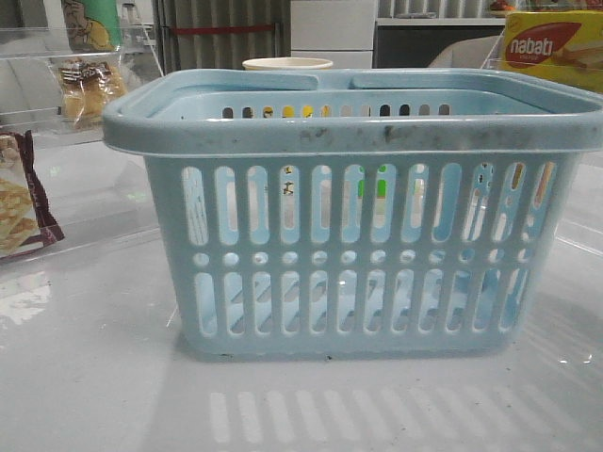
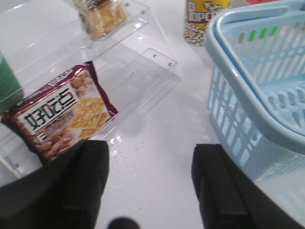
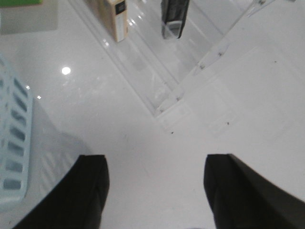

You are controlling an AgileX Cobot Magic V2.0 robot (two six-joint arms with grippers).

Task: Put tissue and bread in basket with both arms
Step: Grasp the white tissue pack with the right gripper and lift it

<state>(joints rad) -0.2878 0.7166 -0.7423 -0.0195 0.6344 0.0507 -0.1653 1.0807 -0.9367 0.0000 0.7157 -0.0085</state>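
Basket [image 1: 358,254] hides table behind.

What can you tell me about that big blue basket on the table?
The basket is light-blue plastic, standing upright on the white table. Its walls have rows of vertical slots with a band of round holes between them. The wide rim is scuffed with dark marks, and the handles lie folded flat. Nothing touches it; no tool is gripping it.

"nabati" on yellow box [image 1: 551,47]; "Popco…" on yellow can [image 2: 205,19]; Korean lettering on maroon-edged packet [image 2: 59,112].
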